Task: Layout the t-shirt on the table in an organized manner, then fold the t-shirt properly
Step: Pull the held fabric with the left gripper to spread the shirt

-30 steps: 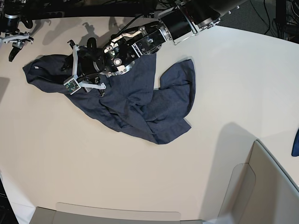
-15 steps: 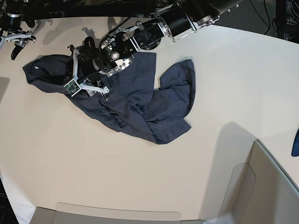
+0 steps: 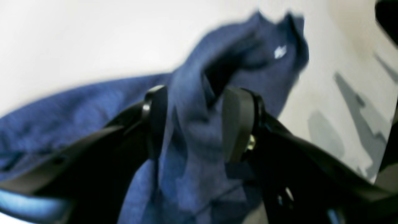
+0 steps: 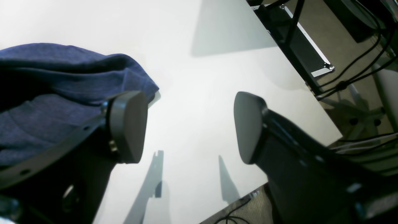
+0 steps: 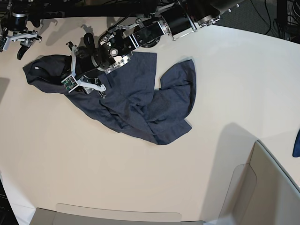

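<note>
We see the broad, matte off-white table [image 5: 234, 79] with its curved edge, and on its far-left part the t-shirt [image 5: 140, 105], a crumpled heap of heathered navy knit, its small white neck label [image 3: 280, 52] showing. Our left pincer [image 3: 194, 123] hangs part open above a raised ridge of that cloth with smooth black pads. Our right pincer [image 4: 189, 126] hangs released over bare table, beside the shirt's hem

The shirt [image 5: 136, 101] lies crumpled on the tabletop [image 5: 93, 164], far left of centre; a box [image 5: 262, 187] stands at near right.
</note>
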